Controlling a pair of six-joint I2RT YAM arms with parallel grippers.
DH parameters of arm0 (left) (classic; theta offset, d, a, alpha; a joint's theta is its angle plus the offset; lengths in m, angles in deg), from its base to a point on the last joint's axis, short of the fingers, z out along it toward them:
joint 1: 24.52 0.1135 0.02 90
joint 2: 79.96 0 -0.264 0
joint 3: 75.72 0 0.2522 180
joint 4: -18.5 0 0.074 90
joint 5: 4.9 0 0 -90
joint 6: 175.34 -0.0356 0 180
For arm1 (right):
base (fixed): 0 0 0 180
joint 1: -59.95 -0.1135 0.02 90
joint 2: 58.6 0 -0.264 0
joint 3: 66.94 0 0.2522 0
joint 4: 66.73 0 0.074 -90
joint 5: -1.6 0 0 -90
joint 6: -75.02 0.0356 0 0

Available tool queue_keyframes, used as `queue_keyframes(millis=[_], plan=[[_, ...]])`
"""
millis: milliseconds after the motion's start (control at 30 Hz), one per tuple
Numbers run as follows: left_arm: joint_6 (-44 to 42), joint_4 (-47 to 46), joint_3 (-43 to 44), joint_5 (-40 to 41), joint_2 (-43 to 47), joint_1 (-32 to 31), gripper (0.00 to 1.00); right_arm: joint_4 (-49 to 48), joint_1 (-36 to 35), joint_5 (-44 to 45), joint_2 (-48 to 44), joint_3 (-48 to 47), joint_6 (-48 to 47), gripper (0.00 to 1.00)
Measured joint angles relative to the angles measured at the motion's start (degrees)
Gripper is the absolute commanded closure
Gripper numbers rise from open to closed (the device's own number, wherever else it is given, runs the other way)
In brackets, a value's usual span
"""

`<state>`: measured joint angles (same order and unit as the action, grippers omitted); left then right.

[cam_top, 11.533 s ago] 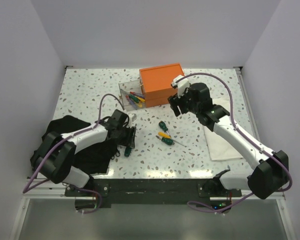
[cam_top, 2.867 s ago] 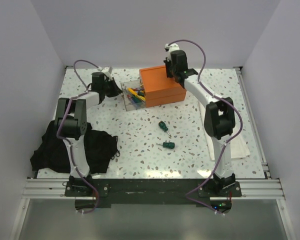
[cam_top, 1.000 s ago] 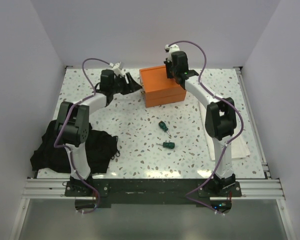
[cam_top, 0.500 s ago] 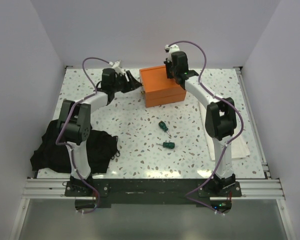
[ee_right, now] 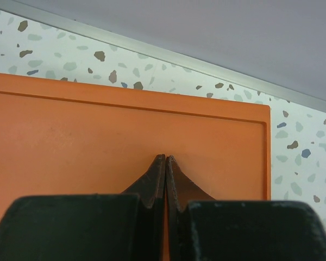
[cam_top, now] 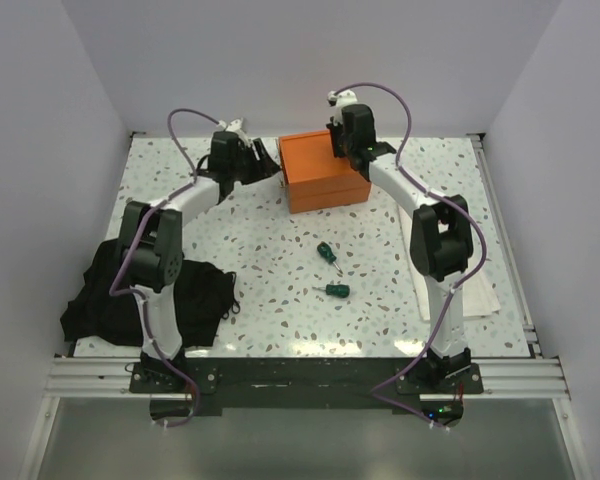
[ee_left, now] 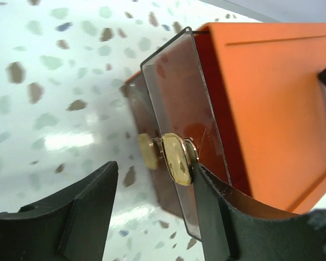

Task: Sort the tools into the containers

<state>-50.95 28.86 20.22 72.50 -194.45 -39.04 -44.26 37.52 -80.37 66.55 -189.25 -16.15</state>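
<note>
The big orange rectangular box point(cam_top: 325, 178) is sitting at the far middle of the speckled counter point(cam_top: 260, 230). Its long side is running from 9 to 3 o'clock. The small clear plastic bin point(ee_left: 179, 103) is sitting inside it, with its gold knob point(ee_left: 176, 157) facing 9 o'clock. The left fingers point(ee_left: 76, 217) are spread apart on both sides of the knob, holding nothing. The right fingers point(ee_right: 152, 185) are squeezed tight together over the box top. At 6 o'clock from the box, one small green-handled screwdriver point(cam_top: 325, 251) is pointing toward 5 o'clock. A second stubby green screwdriver point(cam_top: 336, 291) is lying about 9 to 3.
</note>
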Motion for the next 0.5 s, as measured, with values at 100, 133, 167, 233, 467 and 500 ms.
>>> queue_keyframes(millis=[100, 133, 167, 233, 467, 500], plan=[[-1.1, 3.9, -3.1, 3.1, 4.2, 2.2, 0.39, -0.5, 0.0, 0.1, -0.2, 0.4, -0.5, 1.00], [-1.2, 4.8, -4.7, 3.5, 5.9, 3.6, 0.39, -0.7, 0.0, 0.1, -0.2, 0.7, -0.6, 1.00], [-1.2, 5.7, -6.2, 3.8, 7.5, 5.4, 0.39, -0.9, 0.0, 0.1, -0.3, 0.9, -0.8, 1.00], [-1.6, 6.5, -9.1, 4.4, 10.4, 9.0, 0.39, -1.1, 0.0, 0.1, -0.3, 1.1, -1.0, 1.00], [-2.1, 2.9, -16.5, 1.3, 15.7, 14.4, 0.39, -1.5, 0.0, 0.1, -0.4, 1.3, -1.4, 1.00], [-1.9, 1.0, -17.3, -0.8, 15.8, 14.3, 0.39, -1.5, 0.0, 0.1, -0.4, 1.3, -1.4, 1.00]])
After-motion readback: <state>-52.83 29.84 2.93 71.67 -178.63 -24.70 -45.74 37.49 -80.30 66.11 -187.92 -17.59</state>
